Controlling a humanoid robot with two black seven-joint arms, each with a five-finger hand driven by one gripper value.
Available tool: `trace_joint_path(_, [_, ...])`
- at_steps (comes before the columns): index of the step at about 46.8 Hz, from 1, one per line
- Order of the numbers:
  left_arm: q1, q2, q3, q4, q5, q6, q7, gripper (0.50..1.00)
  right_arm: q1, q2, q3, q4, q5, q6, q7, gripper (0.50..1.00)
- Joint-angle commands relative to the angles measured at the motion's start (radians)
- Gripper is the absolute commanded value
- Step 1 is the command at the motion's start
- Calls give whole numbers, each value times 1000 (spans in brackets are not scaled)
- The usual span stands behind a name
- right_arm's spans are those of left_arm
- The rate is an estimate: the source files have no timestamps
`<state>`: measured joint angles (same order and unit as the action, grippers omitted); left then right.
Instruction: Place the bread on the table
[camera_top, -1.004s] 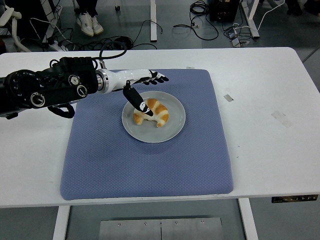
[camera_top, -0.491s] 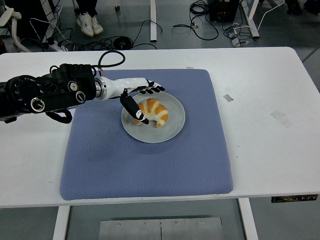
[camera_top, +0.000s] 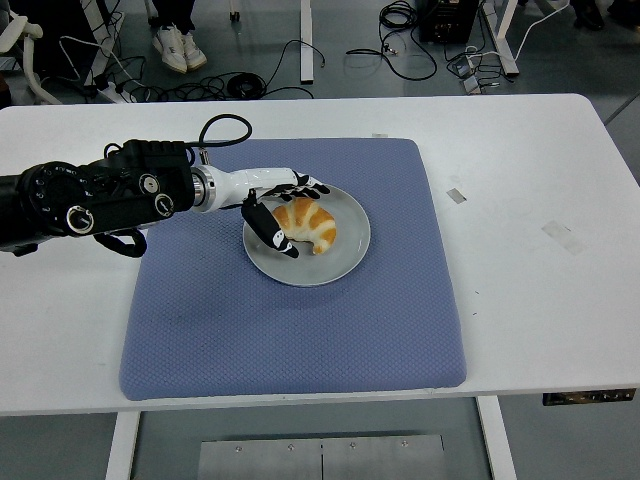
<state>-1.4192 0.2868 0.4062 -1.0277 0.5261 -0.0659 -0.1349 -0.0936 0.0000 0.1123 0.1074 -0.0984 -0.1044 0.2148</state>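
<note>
A golden croissant (camera_top: 309, 222) lies on a grey plate (camera_top: 345, 255) on the blue mat (camera_top: 290, 320). My left hand (camera_top: 283, 212) reaches in from the left and brackets the croissant's left end. Its thumb (camera_top: 272, 234) lies in front of the bread and its fingers (camera_top: 305, 185) lie behind it. The fingers are spread around the croissant and do not lift it. The croissant rests on the plate. The right arm is out of view.
The blue mat covers the middle of the white table (camera_top: 540, 260). Small tape marks (camera_top: 457, 195) (camera_top: 561, 235) lie on the table right of the mat. Cables and a person's feet show on the floor beyond the far edge.
My left hand has dropped lower and closer around the croissant's left end. The thumb moved from on top of the bread to its near left side. The croissant has barely moved.
</note>
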Motion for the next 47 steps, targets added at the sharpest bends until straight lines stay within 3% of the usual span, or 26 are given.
trace_joint_path(1, [-1,5,-1,0,0,-2,0,881,0,0,0,0,0,0,0,1000])
trace_joint_path(12, [-3,6,0,0,0,-3,0,807,0,0,0,0,0,0,0,1000])
trace_joint_path(47, [-7,20,23,0,3,-8,-2,787,0,0,0,0,0,0,0,1000])
